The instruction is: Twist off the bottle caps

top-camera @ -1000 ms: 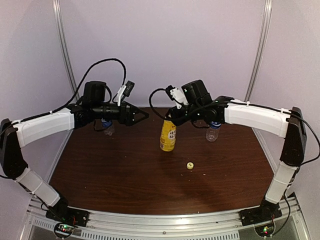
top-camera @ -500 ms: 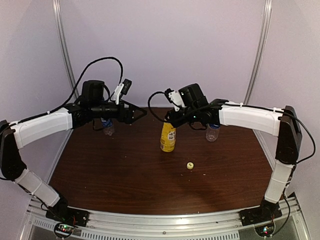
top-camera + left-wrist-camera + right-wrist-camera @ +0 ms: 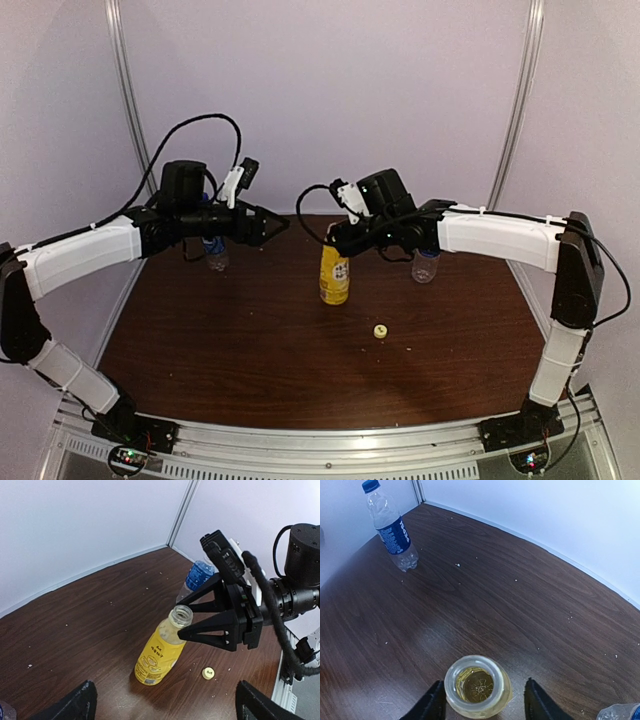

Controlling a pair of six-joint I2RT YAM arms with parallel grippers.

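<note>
Right fingers [image 3: 434,703]: spread, set either side of upright yellow bottle's [image 3: 477,710] open neck
Left fingers [image 3: 80,702]: spread, empty
Blue cap [image 3: 369,485]: left arm [image 3: 90,250] judged nearer

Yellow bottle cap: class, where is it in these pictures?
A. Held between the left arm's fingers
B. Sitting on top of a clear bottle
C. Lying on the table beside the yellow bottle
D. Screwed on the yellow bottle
C: the yellow cap lies loose on the table, apart from the yellow bottle, whose mouth is open in the right wrist view.
</note>
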